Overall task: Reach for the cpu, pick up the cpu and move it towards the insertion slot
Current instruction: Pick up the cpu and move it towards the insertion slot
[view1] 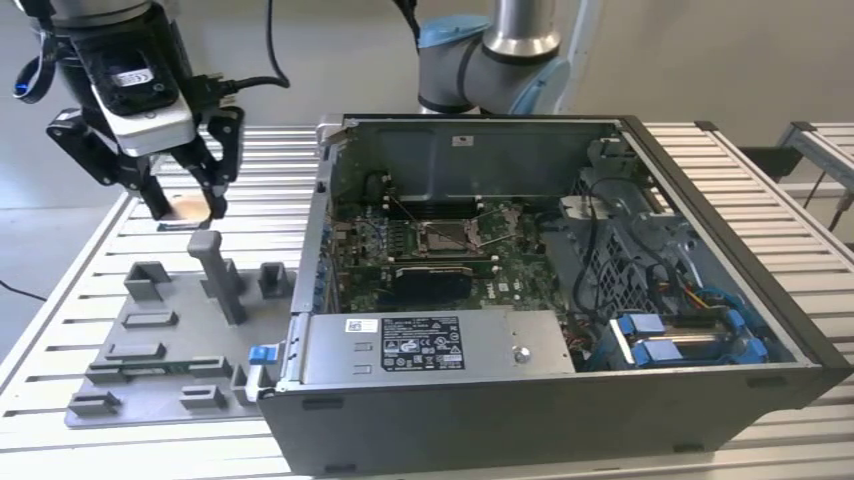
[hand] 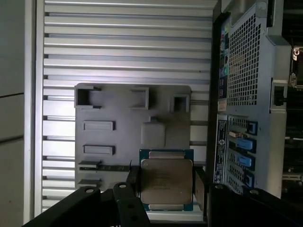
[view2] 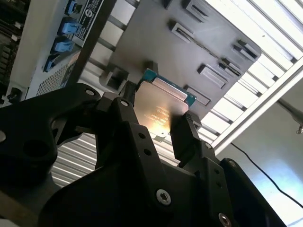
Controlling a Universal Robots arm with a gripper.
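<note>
End effector (view1: 184,205): I have it clamped on two opposite edges of the cpu (hand: 165,179).
Cpu: in my grip, lifted clear above the grey fixture plate (view1: 160,350), its metal face showing in both wrist views.
Insertion slot (view1: 447,236): inside the open computer case (view1: 561,400), well apart from me, towards the exterior view's right.
Table (view1: 80,270): carries plate and case.

Looked like a robotics lab or workshop bench: a slatted alu table (view1: 267,180) w/ an open PC case (view1: 534,420) on it, motherboard (view1: 360,250) exposed, next to a grey fixture plate (view1: 154,395). A robot arm base (view1: 487,60) stood behind the case, a black cable (view1: 271,45) hung overhead & the floor (view1: 27,200) was bare grey.
</note>
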